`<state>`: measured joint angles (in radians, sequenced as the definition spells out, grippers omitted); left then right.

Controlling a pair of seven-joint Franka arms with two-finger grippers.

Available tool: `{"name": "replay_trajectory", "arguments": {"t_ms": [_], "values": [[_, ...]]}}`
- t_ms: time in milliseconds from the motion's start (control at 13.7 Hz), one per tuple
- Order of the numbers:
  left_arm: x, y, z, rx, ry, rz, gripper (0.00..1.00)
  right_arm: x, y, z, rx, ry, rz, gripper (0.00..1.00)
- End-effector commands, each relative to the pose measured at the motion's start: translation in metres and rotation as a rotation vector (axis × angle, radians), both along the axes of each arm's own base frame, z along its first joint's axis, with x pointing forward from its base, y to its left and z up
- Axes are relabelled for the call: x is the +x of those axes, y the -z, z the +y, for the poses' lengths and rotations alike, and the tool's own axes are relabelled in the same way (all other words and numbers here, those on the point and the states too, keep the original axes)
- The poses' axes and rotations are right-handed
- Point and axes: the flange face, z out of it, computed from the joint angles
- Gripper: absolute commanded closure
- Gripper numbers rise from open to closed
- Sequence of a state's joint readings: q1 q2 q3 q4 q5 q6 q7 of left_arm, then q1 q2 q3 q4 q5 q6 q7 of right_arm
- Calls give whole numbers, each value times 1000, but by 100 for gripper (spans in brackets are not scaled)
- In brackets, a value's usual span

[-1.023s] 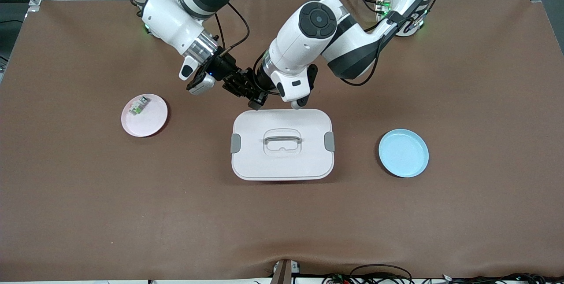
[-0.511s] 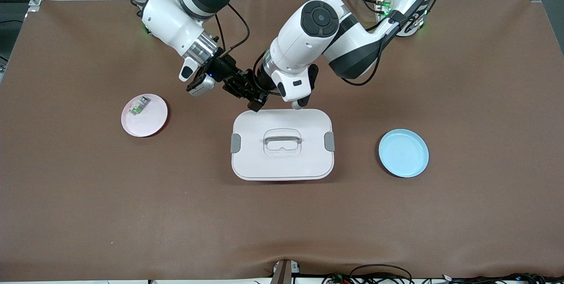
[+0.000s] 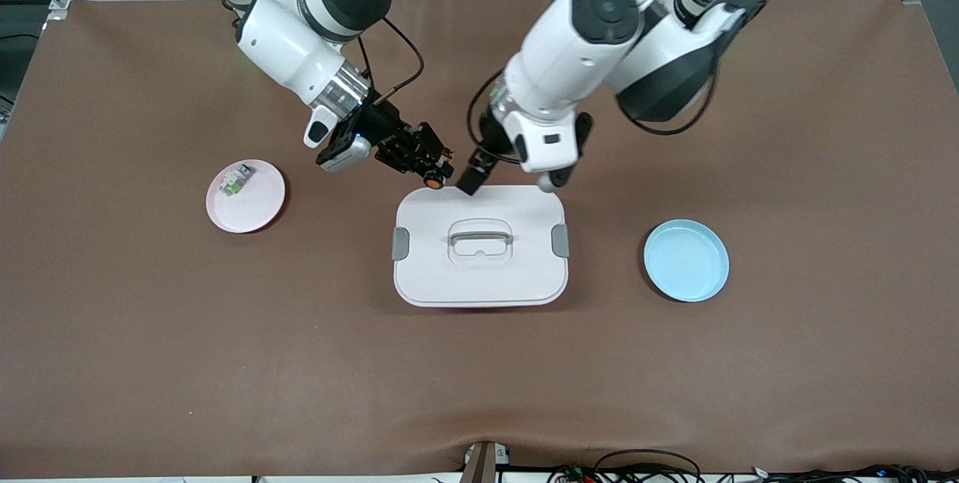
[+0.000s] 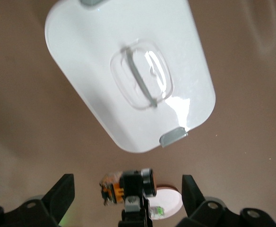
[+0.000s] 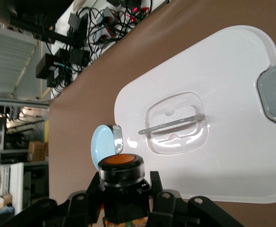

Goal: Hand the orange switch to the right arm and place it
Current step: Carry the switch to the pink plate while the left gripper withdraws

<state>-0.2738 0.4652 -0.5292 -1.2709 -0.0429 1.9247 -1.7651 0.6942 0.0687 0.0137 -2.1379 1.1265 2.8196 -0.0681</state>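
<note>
Orange switch [image 3: 432, 181], round face, black cylindrical body

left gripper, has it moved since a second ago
Yes. The left gripper, open, has pulled away from the right gripper and the orange switch, toward the left arm's end, along the white lidded box's edge.

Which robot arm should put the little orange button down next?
The right arm. Its right gripper is shut on the orange switch, above the white box lid's edge. The left gripper is open, holds nothing, and has let go.
</note>
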Motion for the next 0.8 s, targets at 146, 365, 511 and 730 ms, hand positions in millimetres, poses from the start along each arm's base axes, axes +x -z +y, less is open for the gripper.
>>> {"name": "replay_trajectory", "arguments": {"t_ms": [146,365,511,730], "values": [[31,-26,89,158,172,-112,0,23,0,-26,-226,-253,-23,100],[65,-30,165,234,251,-152,0,28,0,-50,-379,-384,-11,100],[81,-33,210,288,262,-178,0,26,-6,-65,-543,-512,-35,100],[90,-41,272,327,300,-149,0,19,-16,-101,-657,-675,-23,100]]}}
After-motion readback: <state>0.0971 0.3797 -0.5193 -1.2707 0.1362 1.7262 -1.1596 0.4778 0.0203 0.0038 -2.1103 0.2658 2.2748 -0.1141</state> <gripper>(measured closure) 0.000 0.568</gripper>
